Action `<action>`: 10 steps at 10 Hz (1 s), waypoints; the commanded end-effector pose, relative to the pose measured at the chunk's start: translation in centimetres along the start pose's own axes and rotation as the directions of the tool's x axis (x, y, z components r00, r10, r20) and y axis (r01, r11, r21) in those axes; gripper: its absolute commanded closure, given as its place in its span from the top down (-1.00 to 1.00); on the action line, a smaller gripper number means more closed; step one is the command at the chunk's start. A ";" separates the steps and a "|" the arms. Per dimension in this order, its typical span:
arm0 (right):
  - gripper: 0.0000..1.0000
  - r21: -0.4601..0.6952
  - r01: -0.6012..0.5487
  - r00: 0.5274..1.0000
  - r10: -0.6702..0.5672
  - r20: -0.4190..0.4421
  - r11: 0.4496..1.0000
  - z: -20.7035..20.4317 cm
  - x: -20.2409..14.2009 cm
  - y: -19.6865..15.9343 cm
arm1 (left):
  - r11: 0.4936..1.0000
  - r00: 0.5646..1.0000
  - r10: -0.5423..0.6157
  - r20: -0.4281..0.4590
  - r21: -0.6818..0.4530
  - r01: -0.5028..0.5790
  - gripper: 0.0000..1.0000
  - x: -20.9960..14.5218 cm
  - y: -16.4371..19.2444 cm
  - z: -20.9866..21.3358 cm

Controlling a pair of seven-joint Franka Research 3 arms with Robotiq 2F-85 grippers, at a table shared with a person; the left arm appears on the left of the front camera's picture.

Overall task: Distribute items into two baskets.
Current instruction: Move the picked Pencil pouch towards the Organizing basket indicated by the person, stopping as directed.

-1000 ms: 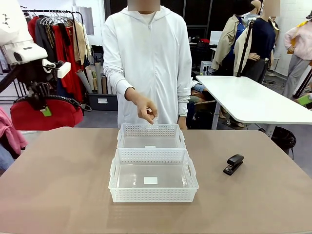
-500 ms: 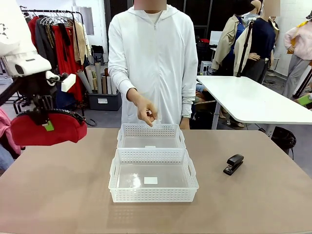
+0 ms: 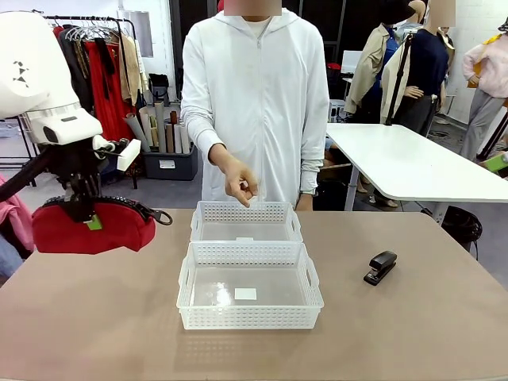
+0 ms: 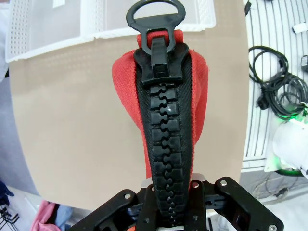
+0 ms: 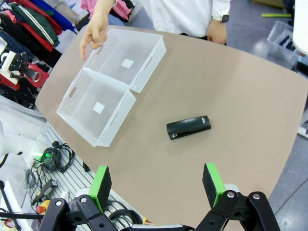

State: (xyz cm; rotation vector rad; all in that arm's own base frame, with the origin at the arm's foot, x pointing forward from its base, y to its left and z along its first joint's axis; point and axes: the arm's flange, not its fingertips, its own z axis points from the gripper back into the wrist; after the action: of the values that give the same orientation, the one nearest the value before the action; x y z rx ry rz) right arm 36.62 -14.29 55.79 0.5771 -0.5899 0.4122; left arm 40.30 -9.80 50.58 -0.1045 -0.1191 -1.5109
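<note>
A soft red pouch with a black zipper hangs above the table's left edge, and my left gripper is shut on its top. In the left wrist view the pouch hangs straight down from my fingers, zipper facing the camera. Two white lattice baskets stand mid-table, the near basket in front of the far basket; both also show in the right wrist view. A black stapler lies to their right. My right gripper is open high above the table.
A person in a white hoodie stands at the far side, one hand pointing down over the far basket. A white table stands behind at right, a clothes rack behind at left. Cables lie on the floor.
My left arm has carried the red pouch rightward and lower, from beyond the table's left edge to over it. The person's hand stays above the far basket.
</note>
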 end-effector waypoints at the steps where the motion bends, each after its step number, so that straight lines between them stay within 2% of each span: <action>1: 1.00 0.003 -0.005 1.000 0.005 0.004 1.000 0.1 0.1 0.2 | 1.000 1.000 0.014 -0.004 0.014 -0.014 -1.00 0.8 -0.6 -0.3; 3: 1.00 0.003 -0.005 1.000 0.005 0.004 1.000 0.1 0.1 0.2 | 1.000 1.000 0.012 0.019 -0.001 -0.012 -1.00 2.5 -1.1 -1.1; 7: 1.00 0.003 -0.005 1.000 0.005 0.004 1.000 0.1 0.1 0.2 | 1.000 1.000 -0.002 0.005 -0.026 0.003 -1.00 5.1 -0.7 -2.8; 10: 1.00 0.003 -0.005 1.000 0.005 0.004 1.000 0.1 0.1 0.2 | 0.997 0.998 -0.056 0.001 -0.045 0.056 -1.00 7.7 -0.3 -4.2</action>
State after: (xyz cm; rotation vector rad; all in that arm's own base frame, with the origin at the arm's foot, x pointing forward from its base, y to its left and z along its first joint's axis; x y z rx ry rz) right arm 36.62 -14.30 55.79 0.5770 -0.5899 0.4121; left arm 40.03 -17.01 47.26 -0.1274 -0.0751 -1.5641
